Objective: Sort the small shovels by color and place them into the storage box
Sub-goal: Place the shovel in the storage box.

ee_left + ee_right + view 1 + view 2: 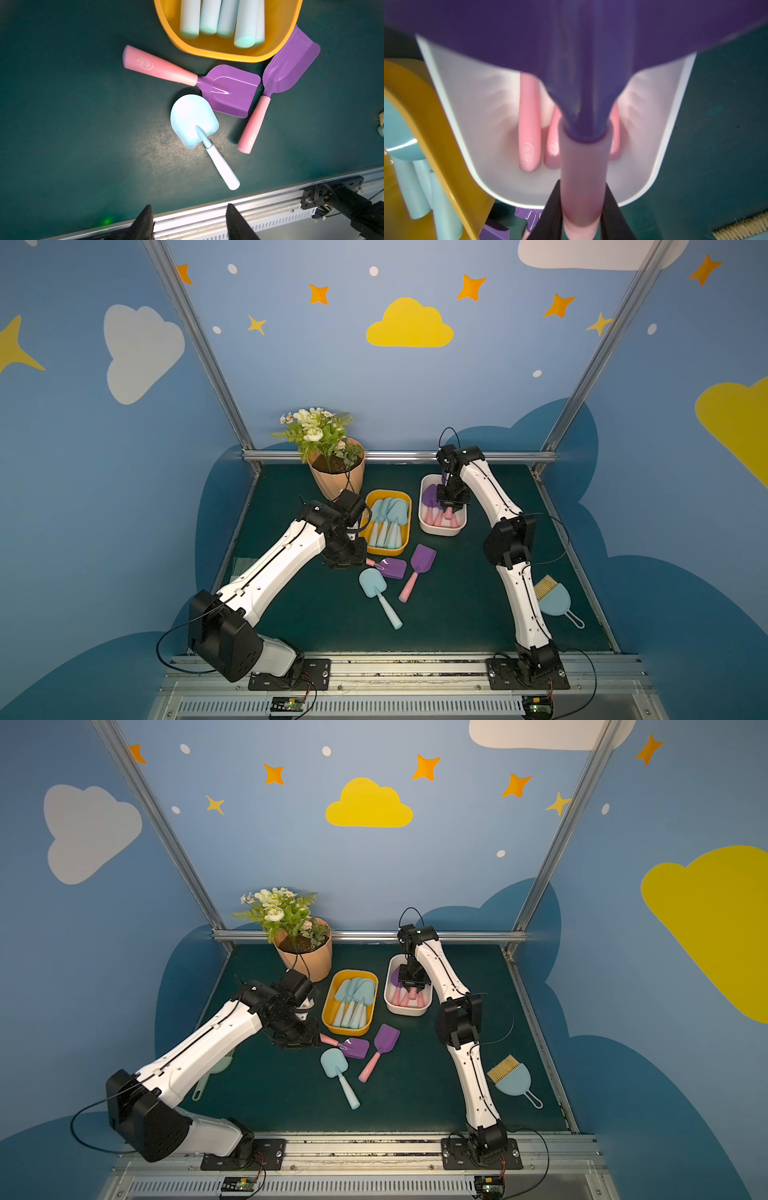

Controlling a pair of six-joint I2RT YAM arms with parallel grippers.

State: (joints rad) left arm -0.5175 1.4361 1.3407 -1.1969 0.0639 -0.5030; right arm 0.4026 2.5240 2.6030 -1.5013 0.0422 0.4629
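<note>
Right, my right gripper (582, 209) is clamped on the smooth pink grip of a purple shovel (583, 93). Its glossy blade hangs above the white box (467, 124), a rounded matte tub where more pink handles (529, 135) lie. My left gripper (189, 218) hangs with jaws apart, holding nothing, over the scuffed dark-green mat (62, 124). On it lie a light blue shovel (194, 120), round-bladed with a pale handle, a square-bladed purple shovel (228, 89) touching that blue blade, and a second purple shovel (288, 66) just beside the yellow box (286, 41). That box holds the other blue shovels (388, 518).
</note>
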